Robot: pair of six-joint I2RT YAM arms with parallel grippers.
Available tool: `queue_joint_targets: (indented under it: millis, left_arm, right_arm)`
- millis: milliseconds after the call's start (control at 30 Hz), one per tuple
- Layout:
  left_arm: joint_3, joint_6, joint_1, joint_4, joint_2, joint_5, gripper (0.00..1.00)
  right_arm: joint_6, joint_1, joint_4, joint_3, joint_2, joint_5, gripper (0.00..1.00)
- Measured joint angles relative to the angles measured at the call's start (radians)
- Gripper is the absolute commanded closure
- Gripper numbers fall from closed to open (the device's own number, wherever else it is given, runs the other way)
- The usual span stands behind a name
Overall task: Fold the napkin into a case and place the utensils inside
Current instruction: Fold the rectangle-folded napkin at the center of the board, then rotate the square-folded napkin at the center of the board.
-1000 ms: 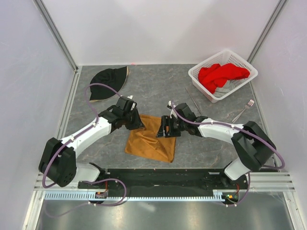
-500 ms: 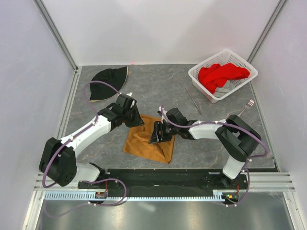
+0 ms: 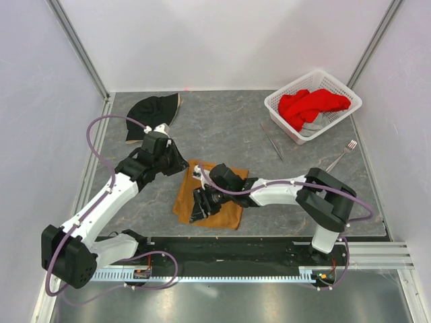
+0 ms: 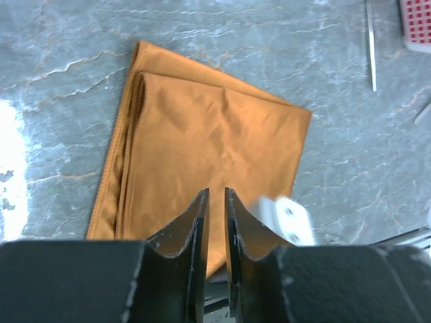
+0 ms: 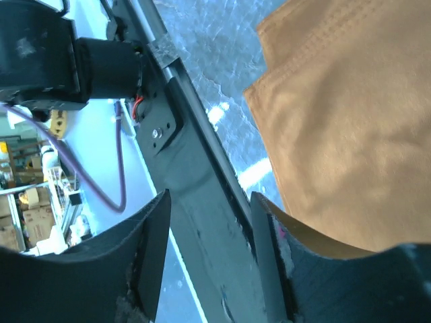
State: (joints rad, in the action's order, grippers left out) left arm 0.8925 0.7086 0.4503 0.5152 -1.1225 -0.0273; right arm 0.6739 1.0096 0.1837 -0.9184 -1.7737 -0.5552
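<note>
**Napkin folded flat on table; both grippers empty**

The grey marbled table (image 3: 222,128) is found to carry all items. The napkin (image 3: 225,214) is laid flat near the table's front edge, in the middle, and is folded: stacked edges are seen along one side in the left wrist view. It is not lifted at any corner.

A white basket (image 3: 283,122) is set at the far right corner, and a red cloth (image 3: 313,104) is contained in it. A black hat (image 3: 151,111) is placed at the far left.

The right gripper (image 3: 197,210) is positioned low over the napkin's near left portion. Its jaws are held well apart and nothing is gripped between them; the cloth edge is seen just beside one finger. The left gripper (image 4: 215,195) is held above the napkin's far left edge, its jaws parted by a narrow slit only, with nothing gripped.

The knife (image 3: 271,141) is laid just beside the basket. The fork (image 3: 342,155) is laid near the right wall. Both are well apart from the napkin.
</note>
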Motion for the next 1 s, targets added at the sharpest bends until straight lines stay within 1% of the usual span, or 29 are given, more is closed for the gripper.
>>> queue_joint_targets:
  millis: [67, 133, 200, 267, 333, 367, 500, 567, 667, 733, 833, 933, 1000]
  left_arm:
    - [0.0, -0.004, -0.005, 0.011, -0.008, -0.004, 0.79]
    - [0.0, -0.014, -0.005, 0.01, -0.043, -0.023, 0.8]
    - [0.001, -0.022, -0.005, 0.005, -0.09, -0.05, 0.84]
    - [0.009, -0.032, -0.003, -0.007, -0.182, -0.099, 0.85]
    - [0.013, -0.042, 0.006, -0.027, -0.281, -0.135, 0.86]
    - [0.014, -0.046, 0.014, -0.034, -0.325, -0.142, 0.86]
    - [0.014, -0.055, 0.059, -0.051, -0.457, -0.147, 0.88]
    - [0.014, -0.055, 0.08, -0.06, -0.494, -0.139, 0.88]
    - [0.013, -0.051, 0.11, -0.08, -0.533, -0.123, 0.88]
    - [0.004, -0.04, 0.124, -0.105, -0.531, -0.116, 0.87]
    - [-0.027, -0.001, 0.153, -0.162, -0.516, -0.105, 0.86]
    - [-0.064, 0.059, 0.216, -0.222, -0.498, -0.098, 0.85]
    - [-0.072, 0.112, 0.296, -0.266, -0.5, -0.104, 0.84]
  right_arm:
    - [0.016, -0.003, 0.016, 0.042, 0.049, -0.011, 0.38]
    - [0.021, -0.06, 0.01, 0.087, 0.117, -0.009, 0.38]
    - [0.018, -0.117, -0.006, 0.092, 0.146, 0.005, 0.44]
    - [0.014, -0.179, -0.021, 0.092, 0.158, 0.038, 0.53]
    - [0.012, -0.231, -0.042, 0.101, 0.158, 0.076, 0.56]
    - [0.012, -0.245, -0.048, 0.111, 0.158, 0.092, 0.61]
    - [0.014, -0.275, -0.091, 0.181, 0.158, 0.173, 0.71]
    - [0.012, -0.288, -0.102, 0.206, 0.158, 0.199, 0.74]
    - [0.013, -0.325, -0.109, 0.231, 0.153, 0.221, 0.75]
    - [0.003, -0.354, -0.092, 0.229, 0.145, 0.226, 0.75]
    - [-0.024, -0.392, -0.088, 0.188, 0.108, 0.232, 0.74]
    - [-0.099, -0.425, -0.121, 0.064, 0.022, 0.277, 0.74]
    - [-0.174, -0.441, -0.176, -0.079, -0.064, 0.347, 0.71]
